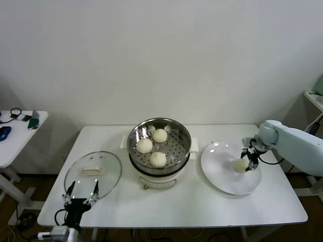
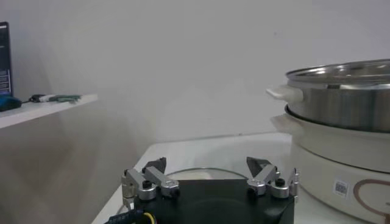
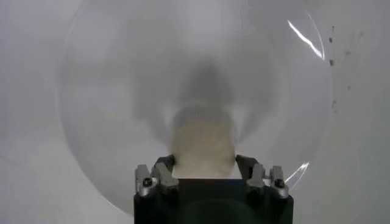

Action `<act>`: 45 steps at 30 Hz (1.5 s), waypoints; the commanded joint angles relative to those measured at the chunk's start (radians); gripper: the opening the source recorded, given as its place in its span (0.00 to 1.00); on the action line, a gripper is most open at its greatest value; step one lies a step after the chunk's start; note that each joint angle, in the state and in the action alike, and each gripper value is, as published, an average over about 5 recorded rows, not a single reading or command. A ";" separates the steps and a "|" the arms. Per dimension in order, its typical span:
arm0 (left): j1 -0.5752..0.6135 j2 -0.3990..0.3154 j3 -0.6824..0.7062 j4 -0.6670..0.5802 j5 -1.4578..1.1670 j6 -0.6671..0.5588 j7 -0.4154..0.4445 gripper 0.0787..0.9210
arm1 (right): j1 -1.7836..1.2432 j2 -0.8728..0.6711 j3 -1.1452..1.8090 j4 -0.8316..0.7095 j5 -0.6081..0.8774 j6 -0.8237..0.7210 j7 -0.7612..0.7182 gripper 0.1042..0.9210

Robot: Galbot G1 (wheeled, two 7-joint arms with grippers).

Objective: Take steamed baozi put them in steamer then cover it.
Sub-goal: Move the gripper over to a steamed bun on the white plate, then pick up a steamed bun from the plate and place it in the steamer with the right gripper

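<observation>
**A:** Where does the job stand right now?

**B:** You're on the last bun [image 1: 241, 164]. Three buns already sit in the steamer [image 1: 185, 132] at the middle of the worktop [image 1: 202, 206], and the fourth is on the white plate [image 1: 227, 181], toward its 2 o'clock side. Your right gripper [image 1: 248, 164] is down on it, fingers closing in on both flanks of the bun, which still rests on the plate.

**A:** And the next move?

**B:** I'd judge you need a straight lift, then a carry toward 9 o'clock over the steamer's near rim. The free spot on the holed floor looks to be on its 3 o'clock side. A soft bun could dent or slip, so go gently. After that the lid [image 1: 93, 174] wants covering; it lies flat on the worktop at the steamer's 8 o'clock.

**A:** What about the left arm?

**B:** Your left gripper [image 1: 81, 191] hangs at the lid's near edge, fingers spread wide, holding nothing.

**A:** Do the views differ?

**B:** Yes. The right wrist view shows the bun [image 3: 203, 146] filling the gap between the fingers, which the head view barely resolves. The left wrist view shows the steamer's side wall [image 2: 341, 109] and the spread left gripper [image 2: 210, 179], but no buns. Only the head view counts all four.
</observation>
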 commanded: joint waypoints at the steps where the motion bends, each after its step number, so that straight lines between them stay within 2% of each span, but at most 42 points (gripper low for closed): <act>1: -0.001 0.002 -0.001 0.003 -0.001 0.001 -0.001 0.88 | 0.004 0.009 0.014 -0.002 0.036 -0.003 -0.014 0.67; 6: -0.003 0.005 0.000 0.004 -0.002 0.001 -0.001 0.88 | 0.173 -0.018 -0.095 0.070 0.138 -0.001 -0.037 0.65; 11: -0.005 0.005 0.006 0.002 0.003 0.005 0.000 0.88 | 0.463 -0.013 -0.261 0.187 0.313 -0.005 -0.061 0.65; 18: -0.005 0.015 0.004 0.004 -0.003 0.005 0.000 0.88 | 0.787 0.086 -0.378 0.325 0.548 -0.053 -0.083 0.65; 25: -0.009 0.023 0.003 0.007 -0.018 0.005 -0.001 0.88 | 0.844 0.204 -0.331 0.450 0.719 -0.149 -0.026 0.65; 30: -0.013 0.025 -0.005 0.003 -0.030 0.009 -0.001 0.88 | 0.773 0.274 -0.336 0.497 0.711 -0.184 0.023 0.65; 45: -0.007 0.036 -0.032 -0.003 -0.056 0.011 -0.001 0.88 | 0.525 0.358 -0.374 0.411 0.489 -0.190 0.089 0.65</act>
